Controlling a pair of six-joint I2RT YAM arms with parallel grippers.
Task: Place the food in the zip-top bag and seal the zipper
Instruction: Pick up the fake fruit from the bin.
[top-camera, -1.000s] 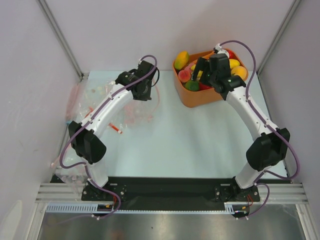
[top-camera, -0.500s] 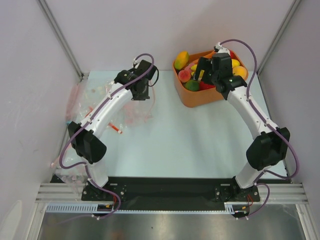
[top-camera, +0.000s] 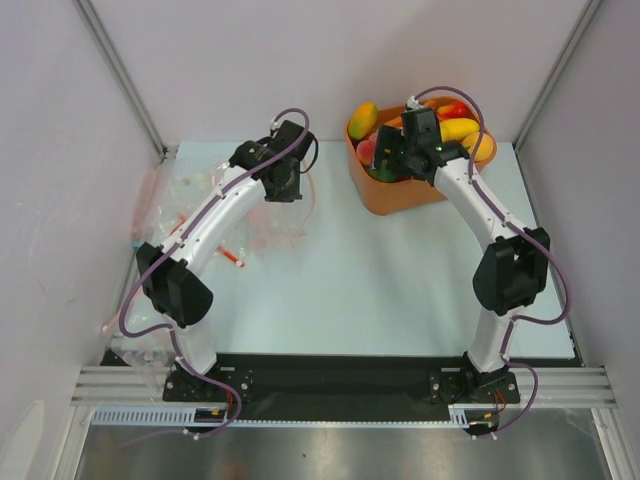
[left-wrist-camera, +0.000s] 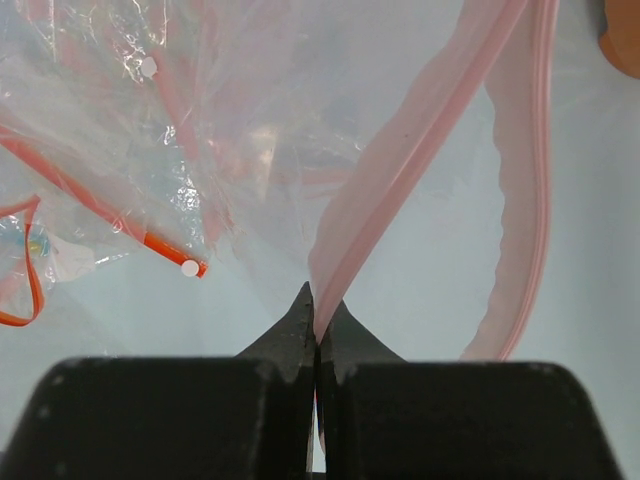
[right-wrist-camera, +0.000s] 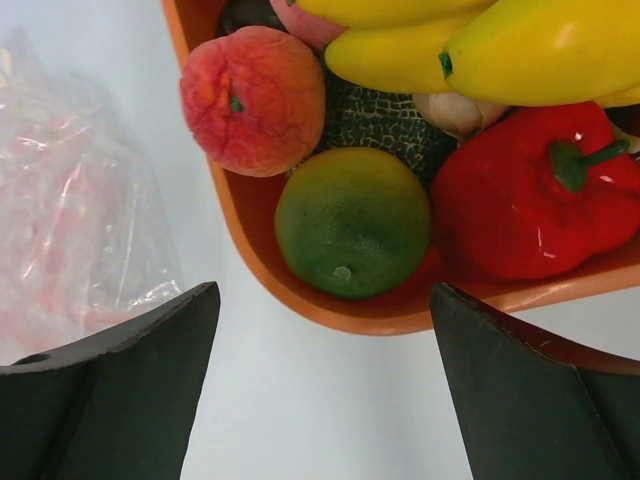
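Note:
My left gripper (left-wrist-camera: 318, 312) is shut on the pale pink zipper (left-wrist-camera: 400, 170) strip of the zip-top bag (left-wrist-camera: 250, 140), pinching one lip so the mouth gapes; the other lip (left-wrist-camera: 520, 200) curves away to the right. From above, the left gripper (top-camera: 285, 185) holds the bag (top-camera: 275, 225) at the back left of the table. My right gripper (right-wrist-camera: 325, 288) is open and empty over the near left rim of the orange tub (right-wrist-camera: 250, 235). The food lies in the tub: a green lime (right-wrist-camera: 352, 220), a peach (right-wrist-camera: 252, 100), a red pepper (right-wrist-camera: 530, 200) and bananas (right-wrist-camera: 520, 45).
More clear bags are heaped at the left wall (top-camera: 165, 200), one with an orange-red strip (left-wrist-camera: 150, 240). The orange tub (top-camera: 400, 198) stands at the back right against the rear wall. A crumpled clear bag (right-wrist-camera: 70, 220) lies left of the tub.
The right arm has moved down and slightly left, its gripper still over the tub's left end. The left gripper keeps its grip on the bag's edge and holds still.

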